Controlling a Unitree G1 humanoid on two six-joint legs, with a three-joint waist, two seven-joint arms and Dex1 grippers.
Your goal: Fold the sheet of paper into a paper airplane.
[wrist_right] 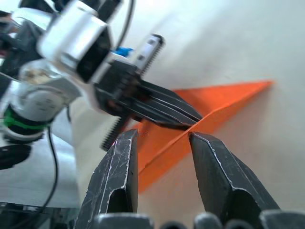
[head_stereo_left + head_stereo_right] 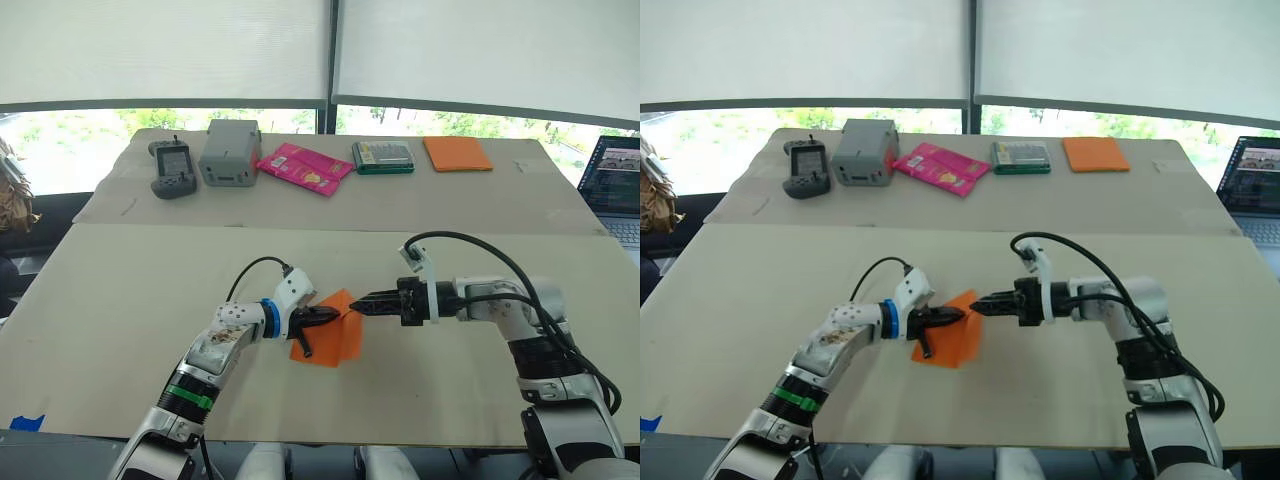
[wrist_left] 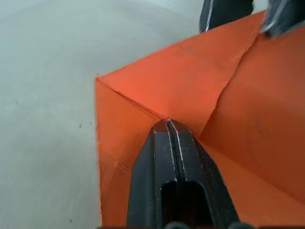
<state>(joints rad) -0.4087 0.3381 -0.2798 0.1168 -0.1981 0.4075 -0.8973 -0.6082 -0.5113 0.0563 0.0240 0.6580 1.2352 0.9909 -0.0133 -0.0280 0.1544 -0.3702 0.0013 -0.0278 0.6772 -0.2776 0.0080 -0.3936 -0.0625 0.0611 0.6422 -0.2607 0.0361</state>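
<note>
Near the front edge of the bench [image 2: 120, 290], about halfway along it, the sheet of paper [image 2: 330, 345] is held between the two arms. It is bright orange and already has some folds in it: one corner sticks up toward the back of the bench, and the left wrist view shows a few creases that meet near the middle. The left gripper [image 2: 332, 315] has its fingers [image 3: 177, 157] pinched tight together on the sheet of paper, right where the creases come together. The right gripper [image 1: 164, 138] reaches in from the other side, and its fingers [image 1: 121, 157] are spread apart, one on each side of a raised fold, not squeezing it yet. So the job looks started but far from done. The paper has a pointy part, but it does not look like a dart with wings yet. I think more folds are needed, and the creases have to be pressed flat. Thin paper like this can slip or tear if it is pulled too hard. Along the back edge of the bench, well apart from the work, lie a grey box [image 2: 229, 153], a black handset [image 2: 172, 168], a pink packet [image 2: 304, 168], a green case [image 2: 383, 156] and a thicker orange pad [image 2: 457, 153]. A laptop [image 2: 617, 190] sits at the right edge.
</note>
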